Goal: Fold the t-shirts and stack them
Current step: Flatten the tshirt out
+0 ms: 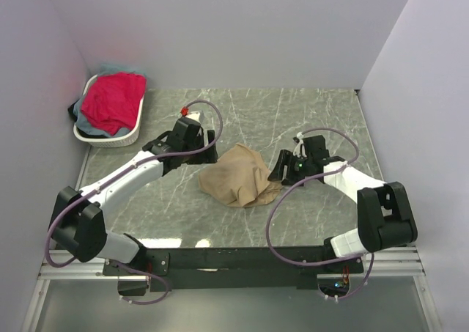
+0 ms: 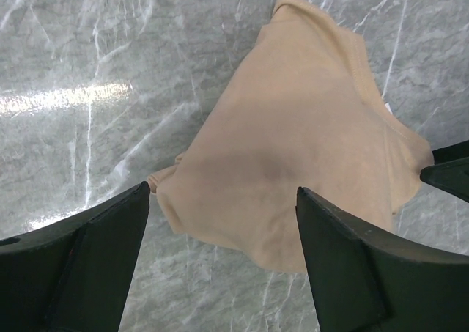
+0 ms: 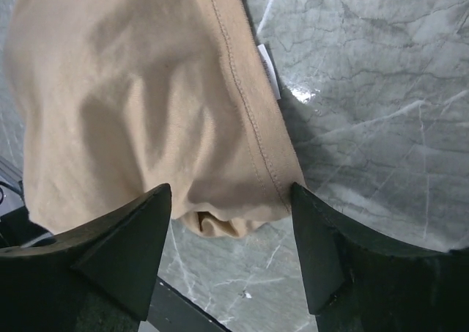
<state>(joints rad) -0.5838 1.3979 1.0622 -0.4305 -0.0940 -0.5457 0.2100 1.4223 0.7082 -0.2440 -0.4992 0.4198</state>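
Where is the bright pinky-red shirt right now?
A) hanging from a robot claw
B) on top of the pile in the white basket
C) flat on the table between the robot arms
B: the red-pink shirt sits on top of the clothes in the white basket at the far left corner. The only shirt out on the table is the tan shirt.

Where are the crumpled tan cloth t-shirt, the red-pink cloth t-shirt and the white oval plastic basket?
Tan cloth t-shirt (image 1: 238,182): top view, middle of the crumpled heap.
Red-pink cloth t-shirt (image 1: 113,101): top view, centre of its upper surface.
White oval plastic basket (image 1: 110,142): top view, near wall.
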